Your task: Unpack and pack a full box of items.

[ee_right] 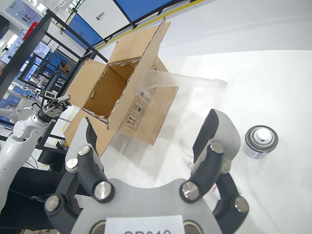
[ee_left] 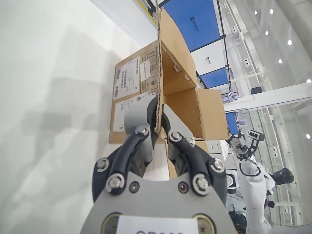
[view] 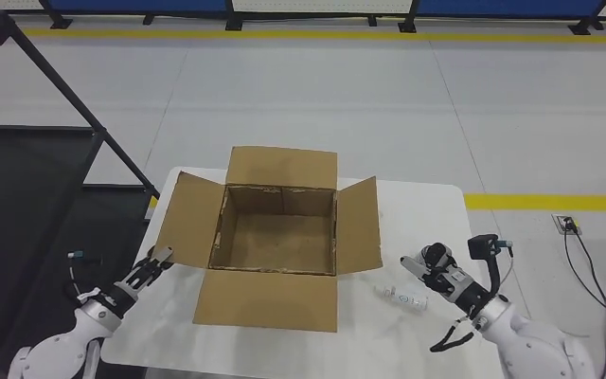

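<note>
The brown cardboard box [view: 280, 201] is sitting open in the middle of the white counter [view: 426, 213], its inside showing bare and all four flaps splayed outward. Its left flap [view: 185, 223] is being pinched at the near corner by the left gripper [ee_left: 158, 120], whose fingers are closed on the corrugated edge. Because the box is looking empty and light, a pull there is likely to drag or tip it, or the flap may be torn.

A small silver-rimmed can with a white cap [ee_right: 260, 144] is resting just beyond the right flap [view: 360, 227], on the near right part of the counter. A careless nudge could be sending it toward the near edge. The right gripper [view: 428, 261] is being held just beside it, fingers spread wide and empty.

Bare room is being offered at the far right, while the left gripper is being kept close to the counter's left edge.
</note>
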Available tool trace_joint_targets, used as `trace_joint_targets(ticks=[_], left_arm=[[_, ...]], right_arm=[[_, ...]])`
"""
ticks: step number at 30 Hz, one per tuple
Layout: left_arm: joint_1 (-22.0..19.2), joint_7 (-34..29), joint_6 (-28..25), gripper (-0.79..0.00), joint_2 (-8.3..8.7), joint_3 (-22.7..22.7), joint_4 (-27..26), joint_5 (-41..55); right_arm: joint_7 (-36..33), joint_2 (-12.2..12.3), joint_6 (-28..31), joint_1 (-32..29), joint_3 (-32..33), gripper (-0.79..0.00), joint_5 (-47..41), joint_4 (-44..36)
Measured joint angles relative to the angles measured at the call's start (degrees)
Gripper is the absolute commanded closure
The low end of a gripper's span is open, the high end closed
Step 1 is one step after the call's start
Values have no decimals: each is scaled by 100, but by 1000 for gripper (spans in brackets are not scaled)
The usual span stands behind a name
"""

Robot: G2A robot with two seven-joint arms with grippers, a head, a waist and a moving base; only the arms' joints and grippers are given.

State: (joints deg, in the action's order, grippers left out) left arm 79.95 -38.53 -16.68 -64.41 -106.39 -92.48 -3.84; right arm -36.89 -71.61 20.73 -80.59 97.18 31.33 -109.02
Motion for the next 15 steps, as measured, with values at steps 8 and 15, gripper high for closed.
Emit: trace_joint_targets(ticks=[8,15], left_arm=[[86,-14,53,-785,24,-39,-85,157],[84,-13,53,-785,23,-38,-84,153]], right_arm=[[209,86,635,-558,98,-785,976,-503],[222,85,575,-578,108,-785,981,-515]])
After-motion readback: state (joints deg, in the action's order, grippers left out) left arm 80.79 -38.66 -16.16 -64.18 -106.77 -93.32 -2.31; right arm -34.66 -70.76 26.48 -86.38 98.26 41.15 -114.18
